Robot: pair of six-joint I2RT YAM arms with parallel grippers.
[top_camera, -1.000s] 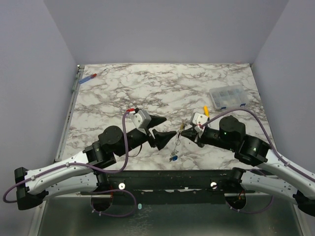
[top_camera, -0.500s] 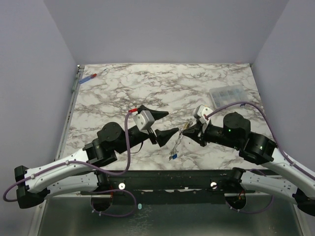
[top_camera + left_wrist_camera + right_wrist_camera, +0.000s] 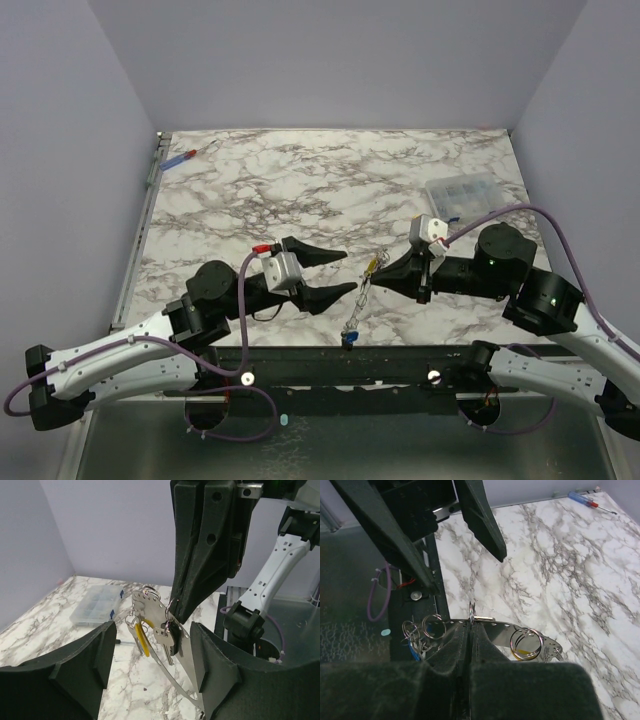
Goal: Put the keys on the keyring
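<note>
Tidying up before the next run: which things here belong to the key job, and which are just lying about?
Job: silver metal keys with coloured caps; thin silver wire keyring, in right pincer.
Lying about: clear plastic compartment box; red-and-blue-handled screwdriver.

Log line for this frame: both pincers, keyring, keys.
left pincer: open, facing keyring | right pincer: shut on keyring | keys: hanging from keyring below right pincer

Relative to the preceding frames, the right gripper (image 3: 386, 268), clamped on the keyring (image 3: 363, 296), sits higher. The keys (image 3: 349, 338) hang higher. The left gripper (image 3: 350, 272) lies nearer the table's front edge, jaws slightly narrower.
</note>
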